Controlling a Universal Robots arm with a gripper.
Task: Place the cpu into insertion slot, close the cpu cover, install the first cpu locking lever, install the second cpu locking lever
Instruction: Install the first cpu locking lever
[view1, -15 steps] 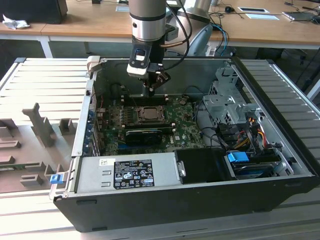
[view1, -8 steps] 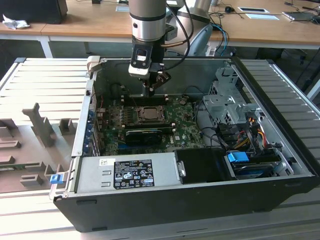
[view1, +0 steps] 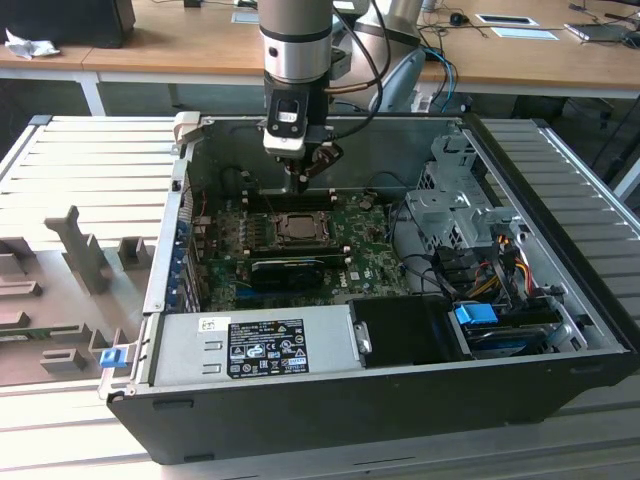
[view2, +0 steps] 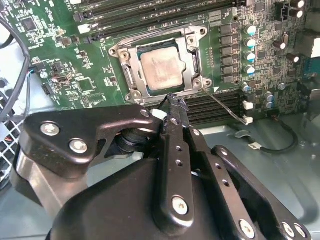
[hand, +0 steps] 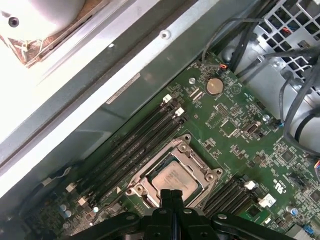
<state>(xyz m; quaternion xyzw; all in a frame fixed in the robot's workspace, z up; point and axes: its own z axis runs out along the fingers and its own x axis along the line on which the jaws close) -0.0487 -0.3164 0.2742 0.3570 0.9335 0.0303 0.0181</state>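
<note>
I see the gripper (view2: 172, 102) with its fingers pressed together and nothing between them. Its tip hangs just beside the edge of the insertion slot (view2: 152, 48). The cpu (view2: 160, 69) lies flat in that slot, with the cpu cover (view2: 192, 56) down around it (touching or not, I cannot tell). One thin wire lever (view2: 224, 105) sticks out sideways over the green board (view2: 75, 85).

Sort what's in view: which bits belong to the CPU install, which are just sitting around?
Job: cpu, seated in the insertion slot; cpu cover, down over it; hand, shut, by the cover's edge.
Lying about: memory slots; coin cell; black card; power supply; cables.
</note>
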